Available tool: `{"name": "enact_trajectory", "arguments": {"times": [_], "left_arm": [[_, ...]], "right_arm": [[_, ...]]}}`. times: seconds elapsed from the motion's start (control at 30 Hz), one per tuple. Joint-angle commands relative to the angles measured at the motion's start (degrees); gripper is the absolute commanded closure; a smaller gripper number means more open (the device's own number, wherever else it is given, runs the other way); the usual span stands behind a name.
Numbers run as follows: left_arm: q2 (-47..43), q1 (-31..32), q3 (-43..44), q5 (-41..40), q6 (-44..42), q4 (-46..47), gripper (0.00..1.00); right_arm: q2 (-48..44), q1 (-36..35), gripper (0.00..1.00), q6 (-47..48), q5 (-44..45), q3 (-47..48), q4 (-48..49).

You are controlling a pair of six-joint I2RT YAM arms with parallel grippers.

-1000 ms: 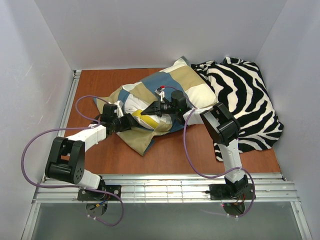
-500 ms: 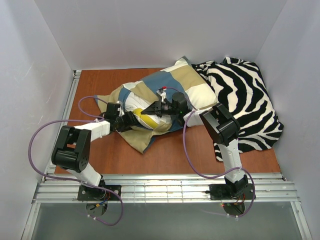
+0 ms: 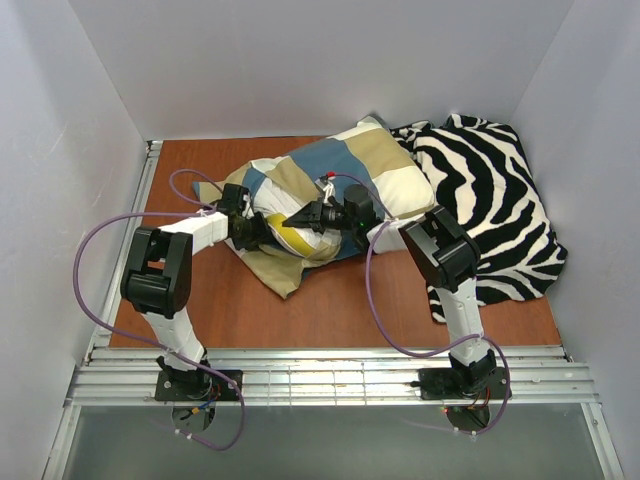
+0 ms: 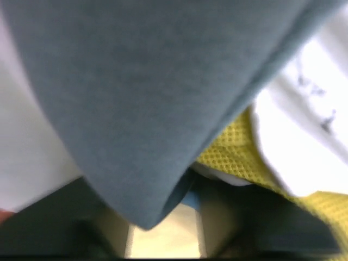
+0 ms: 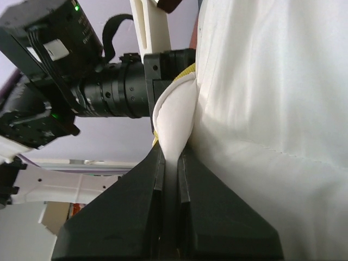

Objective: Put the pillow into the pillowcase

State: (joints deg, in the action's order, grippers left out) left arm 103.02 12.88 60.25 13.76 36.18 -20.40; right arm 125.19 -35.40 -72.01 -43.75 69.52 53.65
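The left arm [image 3: 158, 280] is standing up from its base at the lower left of the top view. It is bending at a black elbow and pointing its white forearm up and right toward the middle. The left gripper [image 3: 257, 230] is facing right there, but its jaws are hiding, so their gap is not clear. The right arm [image 3: 447, 258] is standing at the lower right, folding at its elbow and stretching left. The right gripper [image 3: 298, 219] is facing the other one, close by. Its two black fingers [image 5: 136, 212] are squeezing a fold of the pillow [image 5: 174, 114] tight.
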Motion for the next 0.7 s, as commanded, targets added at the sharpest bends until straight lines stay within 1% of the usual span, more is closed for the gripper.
{"name": "enact_trajectory", "arguments": {"times": [0.0,0.03,0.13,0.17,0.2,0.23,0.27,0.3,0.33,0.37,0.4,0.43,0.47,0.53,0.57,0.63,0.67], "left_arm": [[3.41,-2.51,0.31,-7.96,-5.68,-13.07,0.69],[3.41,-3.04,1.00,-7.96,-7.08,-14.04,0.81],[2.01,-3.39,2.15,-7.96,-10.77,-16.59,0.97],[1.14,-3.39,2.33,-7.70,-11.91,-17.03,1.00],[-1.22,-3.39,2.42,-5.26,-13.06,-17.12,1.00],[-2.64,-3.39,1.81,-3.67,-14.90,-16.69,1.00],[-4.04,-3.22,1.54,-2.26,-18.83,-16.51,1.00],[-5.45,-3.04,1.02,-1.38,-21.39,-16.08,1.00],[-8.60,-2.87,0.32,-0.32,-23.59,-15.72,1.00],[-10.11,-2.87,-0.91,-0.05,-26.31,-15.46,1.00],[-11.69,-2.87,-1.44,0.82,-27.99,-15.28,1.00],[-13.01,-2.87,-1.97,5.18,-29.58,-15.28,1.00],[-15.72,-2.87,-2.67,7.75,-30.72,-15.11,1.00],[-17.93,-2.95,-3.12,14.51,-33.36,-14.93,1.00],[-20.55,-2.95,-3.99,22.11,-34.50,-13.62,1.00],[-23.03,-2.69,-4.87,25.77,-34.34,-11.86,1.00],[-23.91,-2.69,-5.49,29.45,-33.73,-9.68,1.00]], "right_arm": [[-4.07,0.15,0.99,5.38,-2.57,0.97,-2.31],[-4.25,0.15,0.99,6.52,-2.22,1.15,-3.36],[-4.86,0.42,0.99,13.10,-0.82,2.73,-9.59],[-4.95,0.42,0.99,15.21,0.67,3.17,-13.36],[-5.30,0.42,0.99,21.23,1.81,4.56,-16.70],[-5.39,0.50,0.99,24.25,3.21,5.36,-19.52],[-5.13,0.42,0.99,28.11,6.01,6.50,-25.98],[-4.43,0.24,0.99,31.63,7.69,7.99,-29.01],[-4.08,-0.11,0.99,39.58,9.45,10.27,-31.56],[-3.12,-0.46,0.99,43.23,13.65,11.42,-34.28],[-2.50,-0.72,0.99,46.14,15.51,12.30,-37.97],[-1.79,-1.25,0.99,50.78,17.01,14.05,-39.74],[-1.09,-1.43,0.99,52.04,18.94,14.59,-40.72],[0.84,-2.30,0.99,54.24,20.10,15.56,-42.39],[1.81,-2.74,0.99,54.69,21.32,15.56,-42.48],[3.21,-4.41,0.99,54.96,22.47,16.09,-42.40],[4.53,-5.03,0.99,54.87,23.52,16.44,-42.57]]}}
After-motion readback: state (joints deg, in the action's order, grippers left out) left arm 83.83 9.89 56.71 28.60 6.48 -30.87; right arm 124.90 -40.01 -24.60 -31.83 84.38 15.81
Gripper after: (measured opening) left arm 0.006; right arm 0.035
